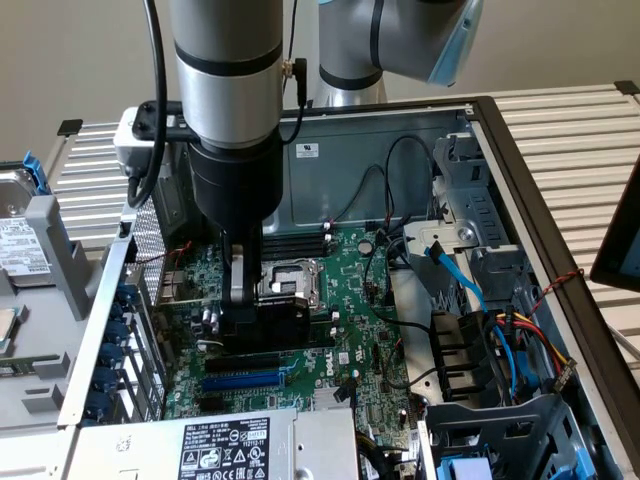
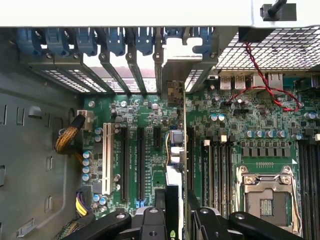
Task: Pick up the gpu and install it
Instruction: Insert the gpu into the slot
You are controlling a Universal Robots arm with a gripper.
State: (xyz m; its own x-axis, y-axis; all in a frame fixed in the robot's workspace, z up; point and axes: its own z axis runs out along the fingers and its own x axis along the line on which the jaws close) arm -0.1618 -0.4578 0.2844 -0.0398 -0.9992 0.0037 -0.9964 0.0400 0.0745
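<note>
My gripper [image 1: 252,308] is shut on the gpu [image 1: 272,322], reaching down into the open computer case. The gpu's black shroud stands on edge low over the green motherboard [image 1: 355,300], between the CPU socket [image 1: 290,280] and a blue slot [image 1: 240,380]. In the wrist view the gpu [image 2: 176,145] runs edge-on between my fingertips [image 2: 150,220], and its silver bracket [image 2: 172,57] reaches the rear slot openings. It lies along the black expansion slots [image 2: 141,160]. I cannot tell whether it sits in a slot.
Blue latches [image 2: 115,40] line the rear slot bay. A power supply [image 1: 230,445] is at the case's near end. Cables [image 1: 470,290] and drive cages crowd the exterior view's right. Memory slots [image 2: 220,165] and the CPU socket [image 2: 267,192] flank the card. A hard drive [image 1: 20,240] lies outside.
</note>
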